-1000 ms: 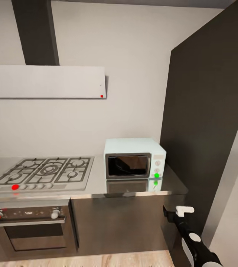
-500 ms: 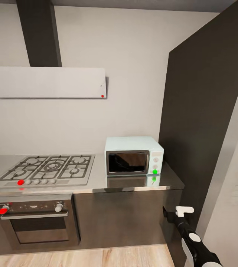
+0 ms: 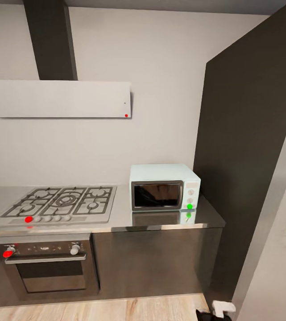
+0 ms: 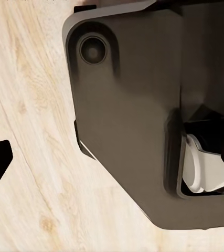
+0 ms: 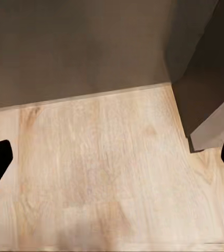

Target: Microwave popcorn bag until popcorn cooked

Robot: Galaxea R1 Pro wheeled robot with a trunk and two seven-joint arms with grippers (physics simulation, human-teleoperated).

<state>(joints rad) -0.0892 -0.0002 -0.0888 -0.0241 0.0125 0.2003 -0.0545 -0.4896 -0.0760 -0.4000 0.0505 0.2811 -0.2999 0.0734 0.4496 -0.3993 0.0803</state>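
The microwave point(image 3: 165, 186) sits on the grey countertop point(image 3: 125, 214) with its door shut, just beside the gas hob point(image 3: 58, 203) — I see no popcorn bag on this stretch. Such a sack should be light and soft, best pinched at its rim. The right gripper point(image 5: 112, 157) hangs low over the wood floor point(image 5: 101, 173), fingertips well apart. The left gripper's state I cannot tell.
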